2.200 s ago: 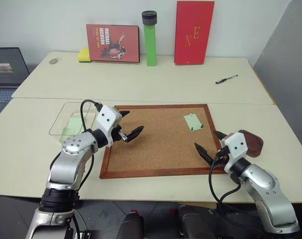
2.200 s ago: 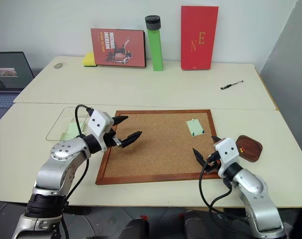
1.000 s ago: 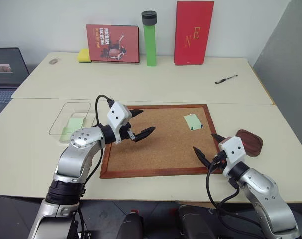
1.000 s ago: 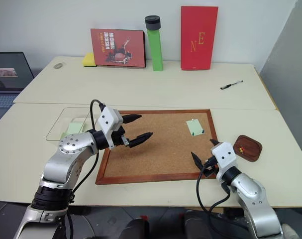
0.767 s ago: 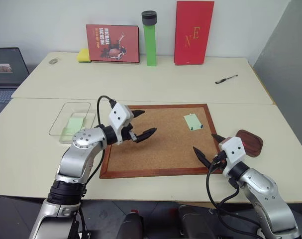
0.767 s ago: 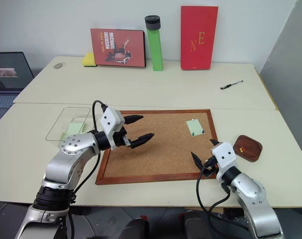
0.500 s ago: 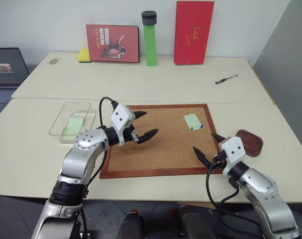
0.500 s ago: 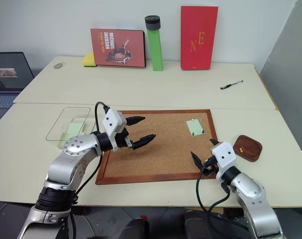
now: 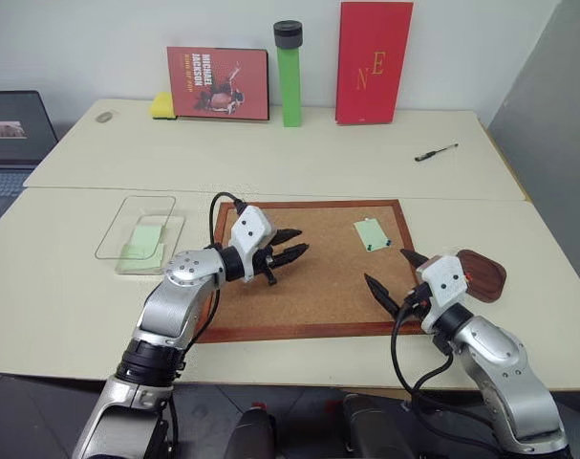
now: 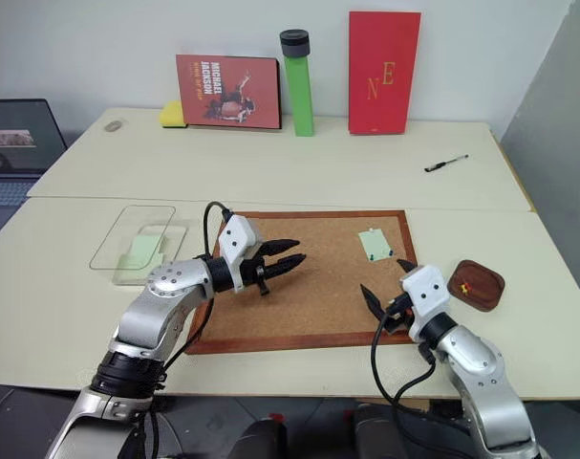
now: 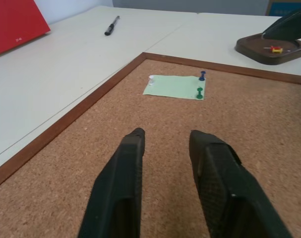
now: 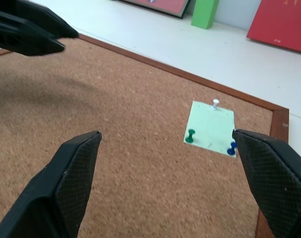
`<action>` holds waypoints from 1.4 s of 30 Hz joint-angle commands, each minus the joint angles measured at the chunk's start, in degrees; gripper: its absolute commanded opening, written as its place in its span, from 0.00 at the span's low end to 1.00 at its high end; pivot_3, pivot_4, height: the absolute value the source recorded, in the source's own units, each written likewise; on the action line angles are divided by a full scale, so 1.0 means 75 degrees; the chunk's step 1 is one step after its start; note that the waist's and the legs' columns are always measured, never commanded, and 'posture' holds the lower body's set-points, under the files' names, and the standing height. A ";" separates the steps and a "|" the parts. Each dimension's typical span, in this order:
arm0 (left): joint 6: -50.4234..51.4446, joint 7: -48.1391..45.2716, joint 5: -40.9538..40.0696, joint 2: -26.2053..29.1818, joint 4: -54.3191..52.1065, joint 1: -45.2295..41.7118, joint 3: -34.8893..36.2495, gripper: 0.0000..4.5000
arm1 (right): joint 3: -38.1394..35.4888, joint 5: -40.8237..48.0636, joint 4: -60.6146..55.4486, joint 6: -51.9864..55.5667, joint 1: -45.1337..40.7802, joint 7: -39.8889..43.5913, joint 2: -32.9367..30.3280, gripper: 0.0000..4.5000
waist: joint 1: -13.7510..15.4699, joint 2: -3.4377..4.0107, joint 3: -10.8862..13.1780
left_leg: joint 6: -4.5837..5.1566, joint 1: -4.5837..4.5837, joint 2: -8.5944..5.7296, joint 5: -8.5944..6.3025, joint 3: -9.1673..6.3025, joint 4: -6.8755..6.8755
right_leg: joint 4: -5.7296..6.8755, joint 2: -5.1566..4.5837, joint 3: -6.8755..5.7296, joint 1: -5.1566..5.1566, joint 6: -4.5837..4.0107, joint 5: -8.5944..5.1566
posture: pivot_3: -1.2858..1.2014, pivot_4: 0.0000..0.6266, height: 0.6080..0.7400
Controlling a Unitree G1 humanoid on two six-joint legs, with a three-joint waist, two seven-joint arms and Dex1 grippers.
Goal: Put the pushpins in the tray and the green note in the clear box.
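left hand [image 9: 291, 253] narrowed, over rough corkboard [image 9: 328, 277]

I read two items of text, both on things propped against the wall at the far edge of the table [image 9: 270, 163]. The red album cover [image 9: 218, 83] carries "MICHAEL JACKSON" in light capitals running vertically down its left side. The tall red book [image 9: 375, 62] bears gold letters "N" and "E", staggered. Small white print near the book's lower corner is illegible to me.
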 commanded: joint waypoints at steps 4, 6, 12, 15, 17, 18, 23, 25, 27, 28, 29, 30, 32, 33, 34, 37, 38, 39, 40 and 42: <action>-0.0534 -0.0033 0.0319 -0.0499 0.0815 -0.0306 -0.0347 0.02 | -0.0116 0.0424 0.0082 0.0581 -0.0808 -0.0053 0.0144 1.00 | -0.0003 0.0000 0.0000 | 0.0000 0.0001 -0.0001 0.0000 0.0000 -0.0002 | 0.0000 0.0000 0.0000 0.0001 0.0001 0.0000 | 0.52 0.24 1.00; -0.0597 -0.0017 0.0466 -0.0589 0.1103 -0.0382 -0.0435 0.01 | -0.0187 0.0572 0.0349 0.0863 -0.1230 -0.0010 0.0139 1.00 | -0.0007 0.0000 0.0000 | 0.0000 0.0001 -0.0001 0.0000 0.0000 -0.0001 | 0.0001 0.0001 0.0001 0.0000 0.0001 0.0001 | 0.52 0.24 1.00; -0.0846 -0.0030 0.0782 -0.0699 0.1783 -0.0393 -0.0603 0.01 | -0.0329 0.0610 0.1866 0.1581 -0.2812 -0.0116 0.0090 1.00 | -0.0012 0.0000 0.0000 | 0.0001 0.0004 -0.0002 0.0001 -0.0003 0.0000 | 0.0004 0.0001 0.0000 0.0004 0.0002 0.0004 | 0.52 0.24 1.00; -0.0871 -0.0052 0.0841 -0.0732 0.1816 -0.0370 -0.0639 0.01 | -0.0177 0.0431 0.2753 0.1463 -0.3436 -0.0039 0.0024 1.00 | -0.0007 0.0001 0.0000 | 0.0001 0.0002 -0.0003 0.0001 0.0000 0.0000 | 0.0001 0.0000 0.0001 0.0005 0.0002 0.0004 | 0.52 0.24 1.00; -0.0865 -0.0101 0.0876 -0.0726 0.1781 -0.0333 -0.0667 0.01 | -0.0116 0.0355 0.3330 0.1315 -0.3828 -0.0019 0.0061 1.00 | -0.0007 0.0001 0.0000 | 0.0002 0.0002 -0.0003 0.0000 -0.0001 -0.0003 | 0.0000 0.0000 -0.0001 0.0004 0.0002 0.0004 | 0.52 0.24 1.00; -0.0856 -0.0105 0.0885 -0.0726 0.1749 -0.0306 -0.0677 0.01 | -0.0091 0.0290 0.3686 0.1206 -0.4047 -0.0019 0.0073 1.00 | -0.0007 0.0001 0.0000 | 0.0002 0.0000 -0.0003 0.0000 -0.0002 -0.0005 | -0.0001 0.0000 0.0000 0.0004 0.0002 0.0003 | 0.52 0.24 1.00; -0.0739 -0.0100 0.0876 -0.0724 0.1600 -0.0207 -0.0688 0.01 | -0.0077 -0.0047 0.5520 0.0538 -0.4955 -0.0139 0.0189 1.00 | -0.0012 0.0002 -0.0001 | 0.0002 0.0003 -0.0005 0.0000 0.0000 -0.0001 | 0.0002 -0.0001 0.0002 0.0004 0.0003 0.0004 | 0.52 0.24 1.00; -0.0704 -0.0086 0.0860 -0.0727 0.1548 -0.0182 -0.0672 0.01 | -0.0108 -0.0071 0.6059 0.0277 -0.5186 -0.0120 0.0276 1.00 | -0.0015 0.0003 -0.0001 | 0.0002 0.0003 -0.0004 0.0000 -0.0001 -0.0002 | 0.0003 0.0000 0.0000 0.0004 0.0002 0.0004 | 0.52 0.24 1.00; -0.0671 -0.0094 0.0831 -0.0726 0.1484 -0.0161 -0.0657 0.01 | -0.0087 -0.0172 0.6542 -0.0021 -0.5372 -0.0110 0.0328 1.00 | -0.0016 0.0003 -0.0001 | 0.0003 0.0003 -0.0004 0.0000 -0.0001 -0.0004 | 0.0002 -0.0001 0.0000 0.0004 0.0002 0.0004 | 0.52 0.24 1.00; -0.0646 -0.0089 0.0816 -0.0731 0.1439 -0.0148 -0.0649 0.01 | -0.0066 -0.0227 0.6816 -0.0174 -0.5467 -0.0106 0.0362 1.00 | -0.0016 0.0003 -0.0001 | 0.0003 0.0002 -0.0004 0.0000 -0.0001 -0.0005 | 0.0001 -0.0001 0.0000 0.0004 0.0001 0.0004 | 0.52 0.24 1.00; -0.0623 -0.0083 0.0808 -0.0735 0.1404 -0.0138 -0.0644 0.01 | -0.0055 -0.0261 0.7021 -0.0292 -0.5536 -0.0098 0.0389 1.00 | -0.0016 0.0003 -0.0001 | 0.0003 0.0000 -0.0004 0.0000 -0.0001 -0.0005 | -0.0001 -0.0001 0.0001 0.0004 0.0001 0.0004 | 0.52 0.24 1.00; -0.0604 -0.0075 0.0804 -0.0739 0.1377 -0.0132 -0.0638 0.01 | -0.0045 -0.0287 0.7186 -0.0386 -0.5592 -0.0085 0.0414 1.00 | -0.0016 0.0003 -0.0001 | 0.0003 0.0000 -0.0004 0.0000 0.0000 -0.0004 | -0.0002 -0.0002 0.0001 0.0004 0.0001 0.0004 | 0.52 0.24 1.00; -0.0579 -0.0061 0.0802 -0.0740 0.1327 -0.0112 -0.0633 0.01 | -0.0011 -0.0361 0.7460 -0.0572 -0.5688 -0.0053 0.0462 1.00 | -0.0017 0.0003 -0.0001 | 0.0003 -0.0001 -0.0004 0.0000 0.0000 -0.0004 | -0.0001 -0.0002 0.0001 0.0004 0.0001 0.0004 | 0.52 0.24 1.00; -0.0568 -0.0054 0.0804 -0.0736 0.1302 -0.0098 -0.0633 0.01 | 0.0005 -0.0417 0.7610 -0.0687 -0.5737 -0.0052 0.0473 1.00 | -0.0017 0.0003 -0.0001 | 0.0003 0.0000 -0.0004 0.0000 0.0000 -0.0004 | -0.0001 -0.0002 0.0002 0.0004 0.0001 0.0004 | 0.52 0.24 1.00; -0.0559 -0.0046 0.0807 -0.0733 0.1277 -0.0082 -0.0636 0.00 | -0.0001 -0.0456 0.7734 -0.0774 -0.5775 -0.0054 0.0484 0.92 | -0.0019 0.0003 -0.0001 | 0.0003 0.0000 -0.0004 0.0000 0.0000 -0.0005 | 0.0000 -0.0002 0.0001 0.0004 0.0001 0.0004 | 0.52 0.24 1.00; -0.0533 -0.0037 0.0816 -0.0719 0.1223 -0.0045 -0.0639 0.00 | -0.0020 -0.0516 0.8009 -0.0962 -0.5855 -0.0037 0.0503 0.80 | -0.0028 0.0003 -0.0001 | 0.0003 0.0002 -0.0004 0.0000 -0.0001 -0.0005 | 0.0002 -0.0002 0.0001 0.0004 0.0001 0.0004 | 0.52 0.24 1.00; -0.0520 -0.0028 0.0823 -0.0721 0.1210 -0.0038 -0.0641 0.00 | -0.0018 -0.0526 0.8074 -0.1010 -0.5875 -0.0018 0.0508 0.75 | -0.0030 0.0003 -0.0001 | 0.0003 0.0002 -0.0004 0.0000 -0.0001 -0.0004 | 0.0002 -0.0001 0.0001 0.0004 0.0001 0.0004 | 0.52 0.24 1.00; -0.0505 -0.0019 0.0829 -0.0725 0.1198 -0.0031 -0.0641 0.00 | -0.0012 -0.0534 0.8124 -0.1045 -0.5894 -0.0002 0.0516 0.69 | -0.0032 0.0003 -0.0001 | 0.0003 0.0002 -0.0004 0.0000 -0.0001 -0.0004 | 0.0002 -0.0001 0.0002 0.0004 0.0001 0.0004 | 0.52 0.24 1.00; -0.0491 -0.0013 0.0832 -0.0728 0.1188 -0.0028 -0.0642 0.00 | -0.0008 -0.0538 0.8159 -0.1073 -0.5908 0.0010 0.0521 0.63 | -0.0033 0.0003 -0.0001 | 0.0003 0.0002 -0.0004 0.0000 -0.0001 -0.0003 | 0.0002 -0.0001 0.0001 0.0004 0.0001 0.0005 | 0.52 0.24 1.00; -0.0465 0.0007 0.0843 -0.0737 0.1163 -0.0012 -0.0647 0.00 | 0.0001 -0.0565 0.8236 -0.1100 -0.5953 0.0008 0.0561 0.53 | -0.0035 0.0003 -0.0001 | 0.0003 0.0003 -0.0004 0.0000 -0.0001 -0.0002 | 0.0004 -0.0001 0.0002 0.0004 0.0001 0.0005 | 0.52 0.24 1.00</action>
